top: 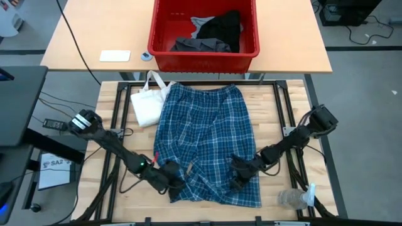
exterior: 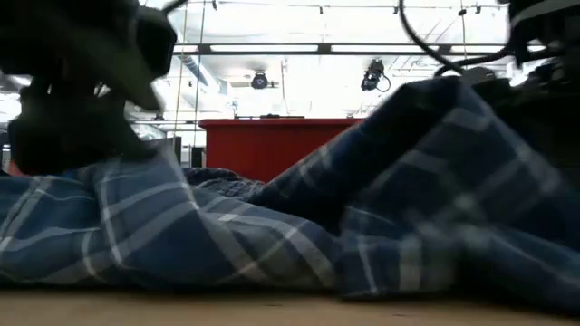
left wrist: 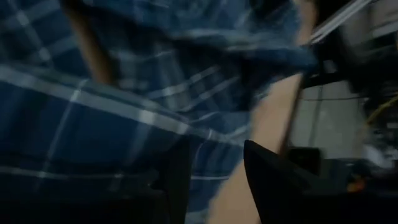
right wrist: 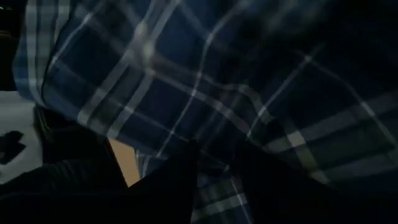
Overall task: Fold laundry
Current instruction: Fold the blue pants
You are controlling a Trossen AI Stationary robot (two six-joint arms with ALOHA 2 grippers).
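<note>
On the wooden table (top: pixel 107 100), the blue-and-white plaid cloth garment (top: pixel 204 135) lies spread flat, its near hem bunched between the two arms. At that hem's left corner the left gripper (top: pixel 174 177) hovers part open over the plaid fabric; the left wrist view shows cloth lying beyond the two dark fingers (left wrist: pixel 177 180). At the right side of the same hem, the right gripper (top: pixel 240 177) is likewise part open at plaid cloth, which rises in a peak in the low view. Beside the garment's far left corner lies a cream canvas tote bag (top: pixel 146 103). Beyond the table, a red plastic bin (top: pixel 204 49) holds a black garment (top: pixel 223 26) and a dark grey garment (top: pixel 198 44).
</note>
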